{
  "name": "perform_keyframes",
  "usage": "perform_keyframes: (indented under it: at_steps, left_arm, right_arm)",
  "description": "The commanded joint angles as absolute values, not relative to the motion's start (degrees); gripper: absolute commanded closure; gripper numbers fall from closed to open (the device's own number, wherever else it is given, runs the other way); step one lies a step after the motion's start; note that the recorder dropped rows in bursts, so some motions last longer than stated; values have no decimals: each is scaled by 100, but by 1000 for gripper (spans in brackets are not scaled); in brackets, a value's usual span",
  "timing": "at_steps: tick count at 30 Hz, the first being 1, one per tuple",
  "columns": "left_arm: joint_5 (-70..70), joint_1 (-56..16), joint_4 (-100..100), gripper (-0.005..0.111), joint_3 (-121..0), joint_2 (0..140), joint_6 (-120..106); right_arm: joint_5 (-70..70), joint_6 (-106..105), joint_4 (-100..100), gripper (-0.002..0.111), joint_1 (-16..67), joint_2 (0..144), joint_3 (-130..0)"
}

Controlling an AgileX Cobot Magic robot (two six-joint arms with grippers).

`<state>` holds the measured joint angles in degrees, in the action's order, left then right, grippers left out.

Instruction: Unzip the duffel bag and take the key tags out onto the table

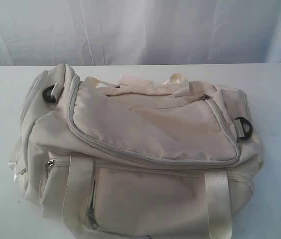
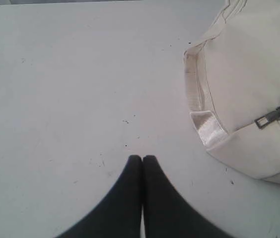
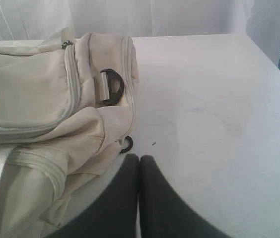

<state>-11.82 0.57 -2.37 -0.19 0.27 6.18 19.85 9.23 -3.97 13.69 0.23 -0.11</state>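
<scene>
Here's the duffel bag (image 1: 145, 144), lying flat in the middle of the table (image 1: 280, 94), its long axis running side to side across the exterior view, one end toward each arm. The top flap faces up, and its grey zipper (image 1: 130, 152) curves round the flap's near edge, closed as far as I can see. The zipper pull (image 1: 205, 97) sits at the flap's far right corner. A black strap ring (image 1: 49, 94) sticks out at the left end, a second black strap ring (image 1: 243, 128) at the right. Webbing straps (image 1: 217, 199) run down the near side. Left gripper (image 2: 142, 157): fingers pressed together, nothing between them, over bare table just beside the bag's left end. Right gripper (image 3: 139, 156): same story, squeezed on nothing, near the bag's right end
</scene>
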Motion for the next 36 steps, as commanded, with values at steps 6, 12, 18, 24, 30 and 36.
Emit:
perform_keyframes:
  at_steps: [6,12,18,24,30,36]
  left_arm:
    - [-1158,67,-215,107,0,0,606]
    - [-1158,67,-215,107,0,0,606]
    - [-223,67,-215,107,0,0,606]
    - [2065,67,-215,107,0,0,606]
    - [3953,67,-215,107,0,0,606]
    - [4436,67,-215,107,0,0,606]
  right_arm:
    - [1962,883,-446,108,1356,0,0]
    - [1948,883,-446,108,1356,0,0]
    - [1214,922,-446,108,1356,0,0]
    - [-1159,922,-446,108,1356,0,0]
    - [-3154,922,-446,108,1356,0,0]
    - [-3562,922,-446,108,1356,0,0]
